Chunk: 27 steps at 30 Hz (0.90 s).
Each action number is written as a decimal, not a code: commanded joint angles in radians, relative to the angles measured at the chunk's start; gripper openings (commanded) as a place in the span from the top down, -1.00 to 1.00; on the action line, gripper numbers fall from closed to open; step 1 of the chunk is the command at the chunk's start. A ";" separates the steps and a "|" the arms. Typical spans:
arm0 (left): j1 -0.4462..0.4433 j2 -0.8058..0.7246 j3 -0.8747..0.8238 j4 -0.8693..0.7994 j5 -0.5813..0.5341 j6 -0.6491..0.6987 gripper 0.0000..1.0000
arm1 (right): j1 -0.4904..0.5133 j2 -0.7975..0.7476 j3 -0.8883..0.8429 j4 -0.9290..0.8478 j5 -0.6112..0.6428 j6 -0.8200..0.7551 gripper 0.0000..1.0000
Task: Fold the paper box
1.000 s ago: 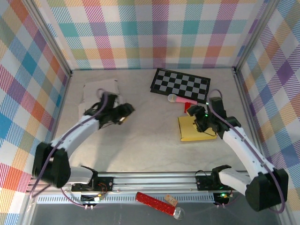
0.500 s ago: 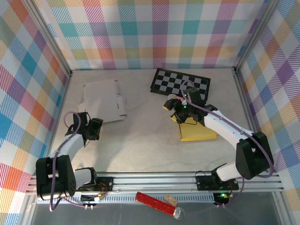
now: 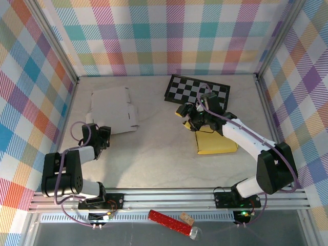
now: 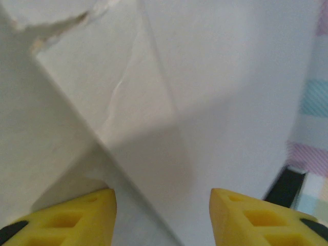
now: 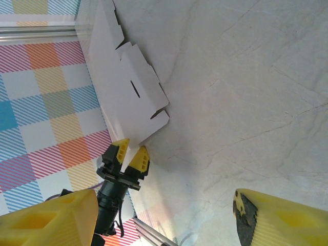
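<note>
I see a tan label on the red tube (image 3: 169,221) by the near rail, too small to read. The flat white paper box (image 3: 111,105) lies at the left of the table (image 3: 164,148). My left gripper (image 3: 104,134) is parted around its near corner, not pinching it. My right gripper (image 3: 183,114) gapes wide, holding nothing, just beside the yellow pad (image 3: 218,143).

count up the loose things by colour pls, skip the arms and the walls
white: 1, the paper box
black and white: 1, the checkerboard
yellow: 1, the flat pad
red: 1, the stick lying in front of the rail
total: 4 in plain sight
</note>
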 commanded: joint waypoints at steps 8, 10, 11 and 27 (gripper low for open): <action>0.008 0.042 0.004 0.205 -0.024 -0.016 0.59 | -0.001 -0.015 -0.012 0.026 -0.008 -0.007 -0.39; 0.008 0.017 0.012 0.184 -0.037 -0.015 0.77 | 0.000 -0.012 -0.013 0.033 -0.011 -0.003 -0.35; 0.008 0.004 0.017 0.180 -0.048 -0.016 0.89 | 0.001 -0.012 -0.013 0.042 -0.012 -0.001 -0.31; -0.005 -0.114 0.048 -0.001 -0.052 -0.078 0.21 | 0.115 0.037 -0.087 0.293 0.051 0.181 -0.20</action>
